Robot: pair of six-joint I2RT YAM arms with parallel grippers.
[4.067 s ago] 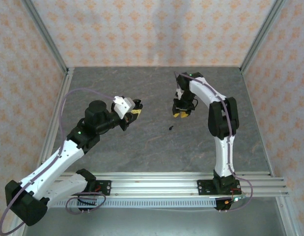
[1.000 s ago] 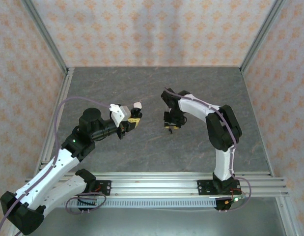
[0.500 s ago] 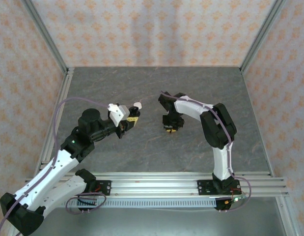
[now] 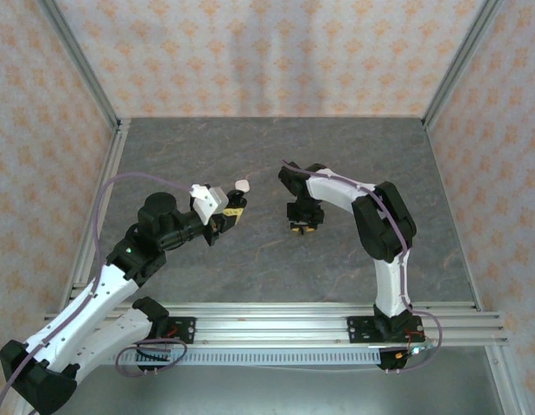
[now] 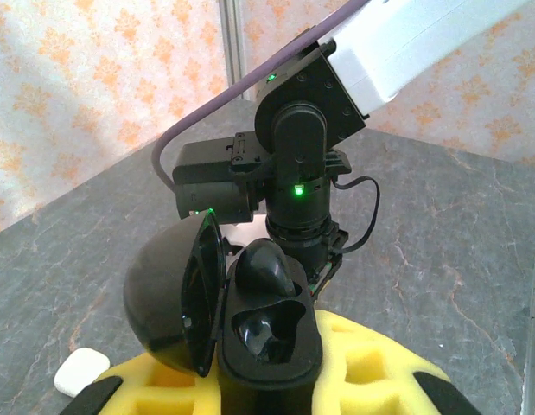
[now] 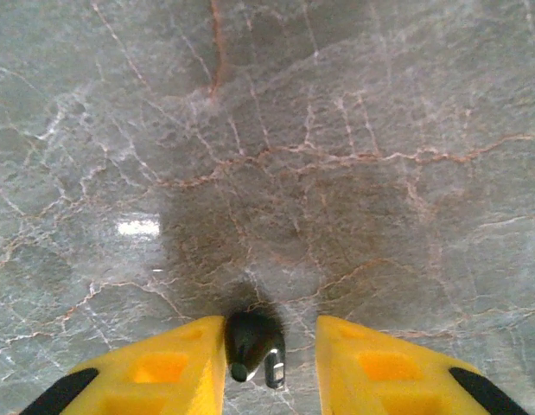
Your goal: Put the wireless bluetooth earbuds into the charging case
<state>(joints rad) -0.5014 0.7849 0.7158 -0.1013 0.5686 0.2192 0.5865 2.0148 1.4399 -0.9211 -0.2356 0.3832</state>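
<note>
Grey marble-look worktop (image 4: 250,147), peach patterned walls (image 4: 267,52) on 3 sides, 2 arms bolted at the near edge. Left fingers (image 5: 379,380) are clamped on the charging case (image 5: 267,346), which is black and glossy and held above the worktop, left of its centre. The case lid (image 5: 168,298) is swung open to one side and stands roughly upright. 1 black earbud, the seated earbud (image 5: 263,268), sits in the far slot of the case. The near slot (image 5: 263,333) is empty. In the left wrist view the right arm (image 5: 302,147) stands just beyond the case, facing it.

Right fingers (image 6: 163,367) point down at about the centre of the worktop and stand apart. The loose earbud (image 6: 252,341), also black, is between them, touching 1 finger with a clear gap to the other. It rests on the worktop.

A small white rounded object (image 4: 242,184) lies on the worktop just beside the left fingers, on their far side, apart from the case.
</note>
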